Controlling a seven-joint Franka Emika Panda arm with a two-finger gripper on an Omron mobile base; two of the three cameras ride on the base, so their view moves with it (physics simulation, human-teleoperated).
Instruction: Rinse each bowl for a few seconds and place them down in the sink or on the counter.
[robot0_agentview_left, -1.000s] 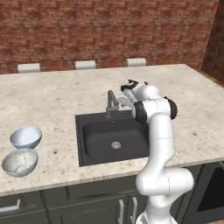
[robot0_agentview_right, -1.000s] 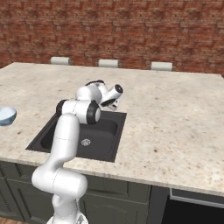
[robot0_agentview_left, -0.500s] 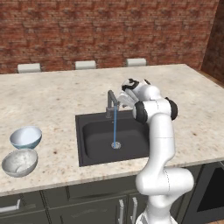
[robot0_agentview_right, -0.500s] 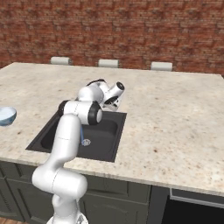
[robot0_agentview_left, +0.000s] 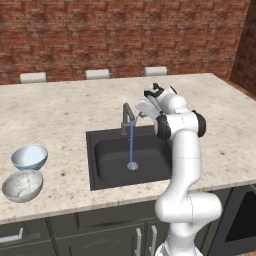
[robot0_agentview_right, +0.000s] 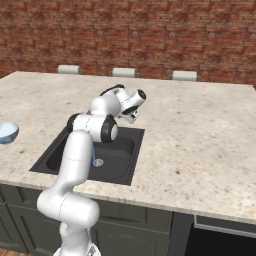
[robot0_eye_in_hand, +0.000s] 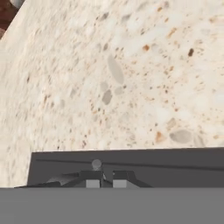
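Observation:
Two bowls rest on the counter (robot0_agentview_left: 70, 115) left of the sink (robot0_agentview_left: 107, 172): a pale blue bowl (robot0_agentview_left: 30, 156) and, in front of it, a speckled grey bowl (robot0_agentview_left: 22, 186). The blue bowl (robot0_agentview_right: 7, 132) also sits at the left edge of the right base view. My gripper (robot0_agentview_left: 141, 110) hovers just right of the dark faucet (robot0_agentview_left: 126, 117), behind the basin, far from both bowls. In the hand view the fingertips (robot0_eye_in_hand: 92, 178) stand close together, shut, with nothing between them. A thin blue stream of water (robot0_agentview_left: 131, 145) runs from the spout to the drain (robot0_agentview_left: 132, 166).
Three pale stool tops (robot0_agentview_left: 97, 74) line the far edge of the counter before a brick wall. Wide bare stone (robot0_agentview_right: 200, 130) lies right of the sink (robot0_agentview_right: 120, 167). Dark cabinet fronts (robot0_agentview_left: 100, 235) run below the near edge.
Water has started running from the faucet. The fingers have closed. The arm has hardly moved, and both bowls lie where they were.

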